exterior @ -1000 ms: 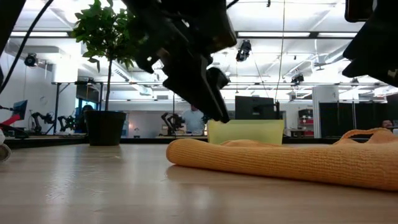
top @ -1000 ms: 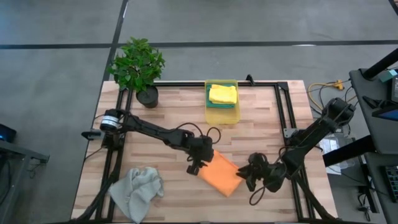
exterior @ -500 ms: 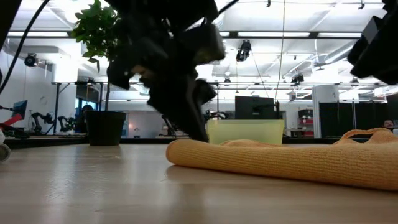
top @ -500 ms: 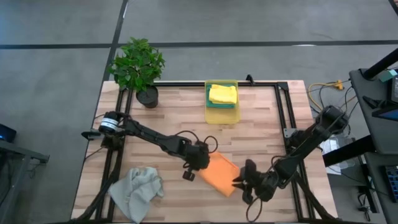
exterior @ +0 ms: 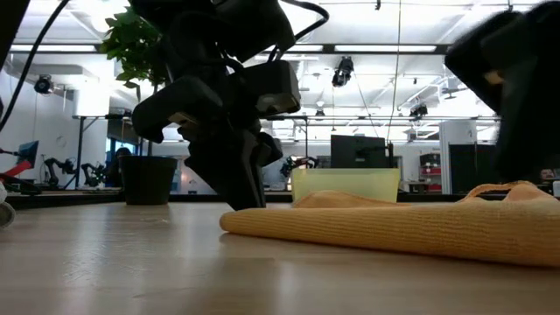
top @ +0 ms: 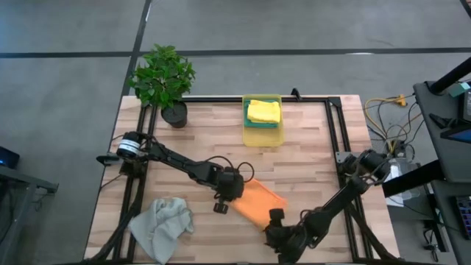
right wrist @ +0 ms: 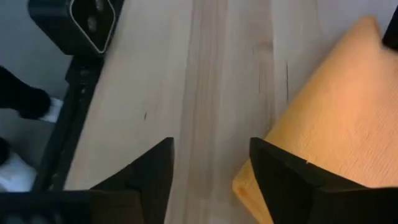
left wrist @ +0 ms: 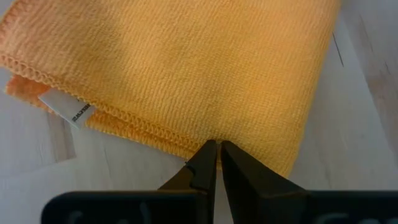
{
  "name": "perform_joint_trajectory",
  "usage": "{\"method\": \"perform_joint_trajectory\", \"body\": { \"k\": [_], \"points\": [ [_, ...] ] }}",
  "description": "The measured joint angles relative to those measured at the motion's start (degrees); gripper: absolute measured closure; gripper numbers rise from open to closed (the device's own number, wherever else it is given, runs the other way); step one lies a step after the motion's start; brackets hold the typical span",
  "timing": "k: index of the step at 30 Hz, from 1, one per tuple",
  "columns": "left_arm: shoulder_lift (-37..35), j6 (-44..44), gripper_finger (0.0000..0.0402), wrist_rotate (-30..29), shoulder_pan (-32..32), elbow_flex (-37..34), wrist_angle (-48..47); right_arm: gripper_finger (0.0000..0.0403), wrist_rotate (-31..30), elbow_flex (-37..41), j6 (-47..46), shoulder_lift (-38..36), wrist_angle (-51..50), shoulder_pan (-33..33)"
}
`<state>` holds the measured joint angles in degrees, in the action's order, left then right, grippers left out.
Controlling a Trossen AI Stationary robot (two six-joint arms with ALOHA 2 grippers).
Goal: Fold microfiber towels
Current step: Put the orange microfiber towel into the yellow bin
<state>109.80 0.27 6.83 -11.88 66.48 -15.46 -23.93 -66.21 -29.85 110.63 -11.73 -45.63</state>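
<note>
Left gripper [left wrist: 214,163] has its jaws pressed together; right gripper [right wrist: 211,177] has jaws spread wide.

text: none legible | white tag [left wrist: 69,111] on orange towel [left wrist: 186,68]: print too small to read

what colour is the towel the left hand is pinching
Orange towel, clearest in the left wrist view, under the left hand.

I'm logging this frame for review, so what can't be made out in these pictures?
- Whether the shut left gripper pinches the orange towel edge: its fingertips cover the contact in the left wrist view.
- Teal towel: mostly under the yellow towel in the high view.
- Right gripper: blurred in the low view.
</note>
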Motion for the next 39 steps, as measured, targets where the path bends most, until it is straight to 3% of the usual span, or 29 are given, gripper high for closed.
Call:
{"method": "perform_joint_trajectory", "body": {
  "k": [6, 11, 15, 27, 39],
  "points": [
    [0.00, -0.02, 0.0389, -0.02, -0.07, 0.02, 0.02, 0.0162, -3.16, -6.52, 4.40, 4.43, -6.32, 0.03],
    [0.00, -0.07, 0.0389, -0.02, -0.10, 0.01, 0.02, 0.0147, -3.84, -8.72, 1.21, 5.72, -13.03, -0.02],
    [0.00, -0.09, 0.0389, -0.02, -0.11, 0.00, 0.02, 0.0145, -6.07, -8.72, -3.79, 5.26, -17.81, 0.01],
    [0.00, -0.11, 0.0389, -0.02, -0.13, 0.00, 0.07, 0.0145, -5.77, -8.44, -1.12, 6.75, -19.50, -0.64],
    [0.02, -3.00, 0.0388, 0.14, -0.14, -0.02, 0.08, 0.0145, -12.51, -11.95, -4.92, 12.23, -26.14, -2.44]
  ]
}}
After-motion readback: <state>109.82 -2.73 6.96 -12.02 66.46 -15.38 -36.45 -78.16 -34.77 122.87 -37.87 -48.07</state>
